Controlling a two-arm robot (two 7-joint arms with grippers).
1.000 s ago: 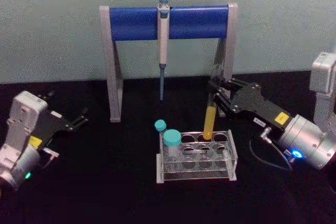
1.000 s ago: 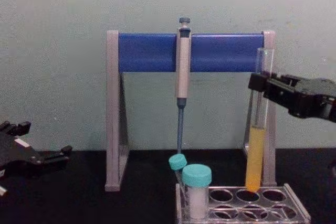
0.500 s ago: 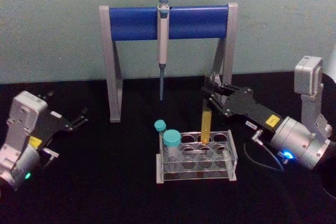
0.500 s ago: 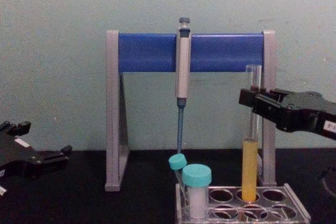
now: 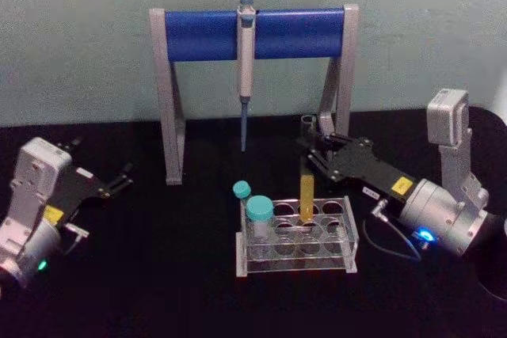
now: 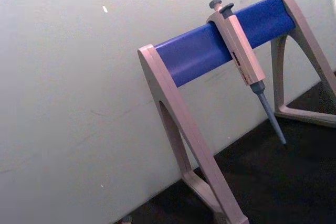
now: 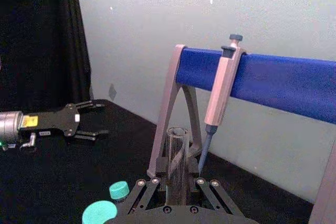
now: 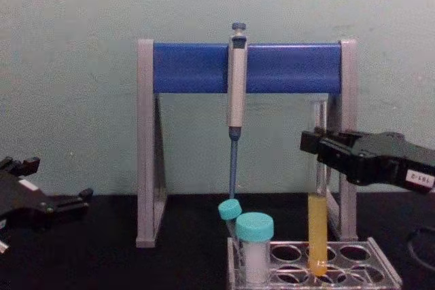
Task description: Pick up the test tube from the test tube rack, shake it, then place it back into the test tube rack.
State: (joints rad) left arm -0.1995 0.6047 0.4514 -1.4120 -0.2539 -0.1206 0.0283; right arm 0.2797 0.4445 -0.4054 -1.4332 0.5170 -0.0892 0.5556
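Observation:
The test tube [image 5: 306, 189] is a slender clear tube with yellow liquid in its lower part. It stands upright with its bottom end down in a back-row hole of the clear test tube rack [image 5: 342, 232]. My right gripper [image 5: 310, 145] is shut on the tube's upper part, coming in from the right. From the chest, the tube [image 8: 317, 222] dips into the rack [image 8: 382, 274] below the gripper [image 8: 314, 143]. In the right wrist view the tube [image 7: 177, 161] sits between the fingers [image 7: 145, 188]. My left gripper [image 5: 119, 179] rests open at the far left.
Two teal-capped vials [image 5: 258, 211] stand at the rack's left end. Behind the rack is the grey-and-blue pipette stand [image 5: 198, 35] with a pipette [image 5: 246, 65] hanging from its bar. The stand's right leg [image 5: 339, 85] is just behind my right gripper.
My right gripper has come down and slightly left with the test tube. The tube's bottom went from just above the rack down into a hole. The left arm has not moved.

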